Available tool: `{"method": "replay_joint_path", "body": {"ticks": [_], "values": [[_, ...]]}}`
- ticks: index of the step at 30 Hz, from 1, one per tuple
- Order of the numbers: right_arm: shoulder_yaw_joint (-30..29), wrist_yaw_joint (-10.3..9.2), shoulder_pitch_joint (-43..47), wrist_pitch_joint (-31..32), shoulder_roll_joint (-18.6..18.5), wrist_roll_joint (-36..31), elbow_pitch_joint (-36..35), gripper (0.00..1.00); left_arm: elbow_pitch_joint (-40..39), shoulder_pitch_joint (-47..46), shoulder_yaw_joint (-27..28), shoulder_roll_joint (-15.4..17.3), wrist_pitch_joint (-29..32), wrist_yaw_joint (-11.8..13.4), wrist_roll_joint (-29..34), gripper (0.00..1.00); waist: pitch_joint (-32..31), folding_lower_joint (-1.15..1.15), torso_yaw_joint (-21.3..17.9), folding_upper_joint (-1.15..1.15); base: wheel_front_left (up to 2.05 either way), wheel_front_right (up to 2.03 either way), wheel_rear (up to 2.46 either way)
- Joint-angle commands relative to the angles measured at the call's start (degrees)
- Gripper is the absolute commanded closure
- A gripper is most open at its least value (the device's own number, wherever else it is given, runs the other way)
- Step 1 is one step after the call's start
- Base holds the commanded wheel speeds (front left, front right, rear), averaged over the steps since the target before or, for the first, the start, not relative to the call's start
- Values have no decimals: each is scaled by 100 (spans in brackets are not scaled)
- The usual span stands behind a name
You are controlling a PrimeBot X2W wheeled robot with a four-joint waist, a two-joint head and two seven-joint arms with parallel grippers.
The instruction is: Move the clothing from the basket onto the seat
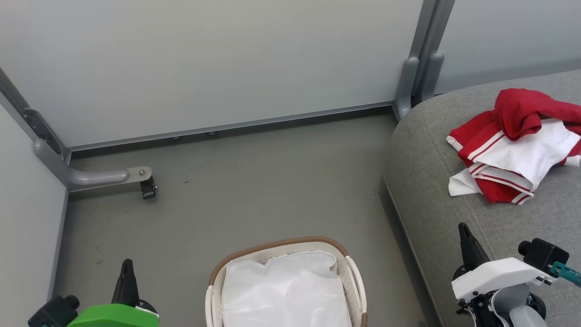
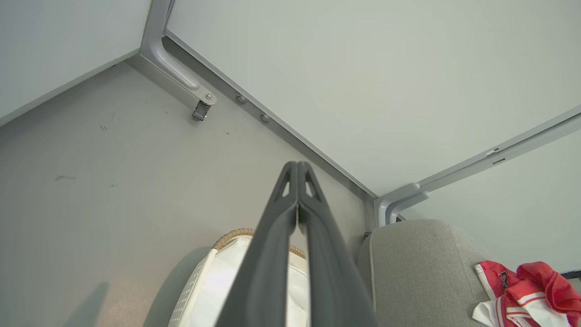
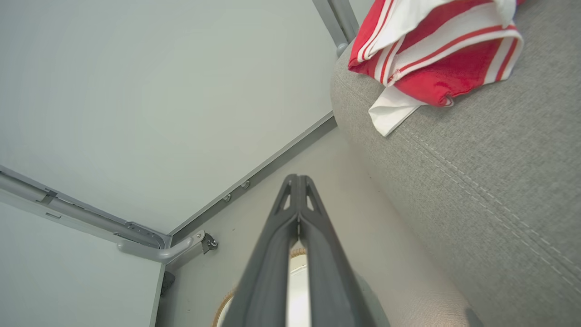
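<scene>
Since clothing [image 1: 513, 145] lies heaped on seat [image 1: 426, 190], basket [image 1: 272, 247] holding just liner [image 1: 286, 290], task looks done. Fabric light, limp; pinch bunched fold. Left gripper [image 2: 297, 168], right gripper [image 3: 297, 179]: jaws together, empty.

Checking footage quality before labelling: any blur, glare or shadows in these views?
Head view: sharp, even light; white liner nearly washes out. Left wrist view: left pincer soft near the lens; faint shadow on the floor. Right wrist view: clothing crisp, no glare.

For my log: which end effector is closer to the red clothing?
The right end effector, white-cased, beside the seat holding the clothing; the green-cased left end effector is farther.
</scene>
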Motion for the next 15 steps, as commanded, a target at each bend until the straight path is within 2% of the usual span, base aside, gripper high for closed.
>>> {"method": "replay_joint_path", "body": {"ticks": [1,15], "values": [[-41,-2,-41,49,-33,230,-113,100,-90,-174,33,29,40,-22,-209,100,-2,0,-3,0,0,0,0],[-148,-3,-42,309,-34,1297,-236,100,-185,-303,94,33,300,-44,-1141,100,-15,0,-32,0,0,0,0]]}}
